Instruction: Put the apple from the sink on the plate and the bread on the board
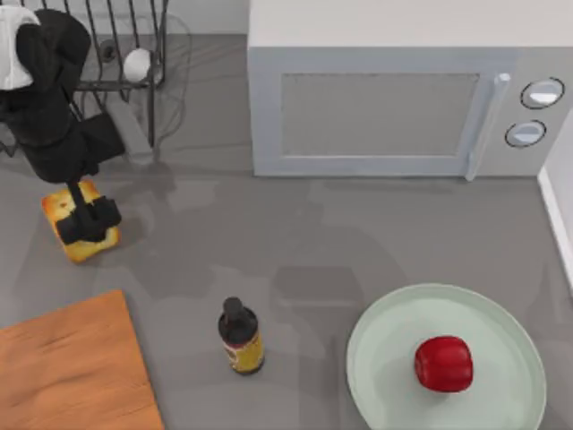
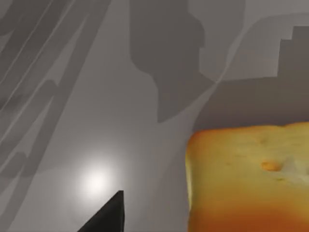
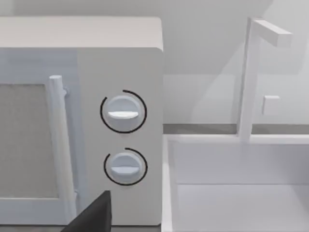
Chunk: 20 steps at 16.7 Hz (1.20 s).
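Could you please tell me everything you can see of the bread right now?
The bread is a small golden-yellow, cube-like loaf with a toasted orange top and a reddish spot. It sits on the grey table at the left, apart from the board. The left gripper is directly over it.

A white microwave (image 1: 407, 98) with two round dials (image 3: 123, 112) stands at the back of the grey worktop (image 1: 295, 242); a dark bottle (image 1: 240, 337) stands upright; a white egg-like ball (image 1: 137, 64) sits in a wire rack (image 1: 125, 54); a white sink (image 3: 236, 193) adjoins the microwave
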Available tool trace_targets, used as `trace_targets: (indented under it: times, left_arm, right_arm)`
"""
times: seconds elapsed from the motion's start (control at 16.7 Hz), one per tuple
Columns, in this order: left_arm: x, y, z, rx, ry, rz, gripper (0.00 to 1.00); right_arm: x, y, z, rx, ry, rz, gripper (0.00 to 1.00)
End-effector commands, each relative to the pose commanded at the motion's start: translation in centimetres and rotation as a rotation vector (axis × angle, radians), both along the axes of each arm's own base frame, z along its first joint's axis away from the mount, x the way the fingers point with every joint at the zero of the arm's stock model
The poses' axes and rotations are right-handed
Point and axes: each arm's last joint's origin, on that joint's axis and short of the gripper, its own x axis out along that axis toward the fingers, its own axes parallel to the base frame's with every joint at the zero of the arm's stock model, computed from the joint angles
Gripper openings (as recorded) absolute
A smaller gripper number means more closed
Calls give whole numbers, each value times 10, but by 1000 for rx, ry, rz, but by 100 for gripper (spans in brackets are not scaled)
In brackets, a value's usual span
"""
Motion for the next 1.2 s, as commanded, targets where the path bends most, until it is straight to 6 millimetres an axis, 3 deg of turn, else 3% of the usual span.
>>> trace_targets:
  times: [0.6,1.08,1.14,1.2]
  left_arm:
    - [0,0,0,0,0,0,2]
    - [0,0,0,0,0,0,0]
    - [5,0,26,-12,-97,-1,0]
    - [5,0,27,-12,-97,-1,0]
  right_arm:
    - [0,0,0,0,0,0,100]
    - [0,0,0,0,0,0,100]
    - [0,0,0,0,0,0,100]
    - [0,0,0,0,0,0,100]
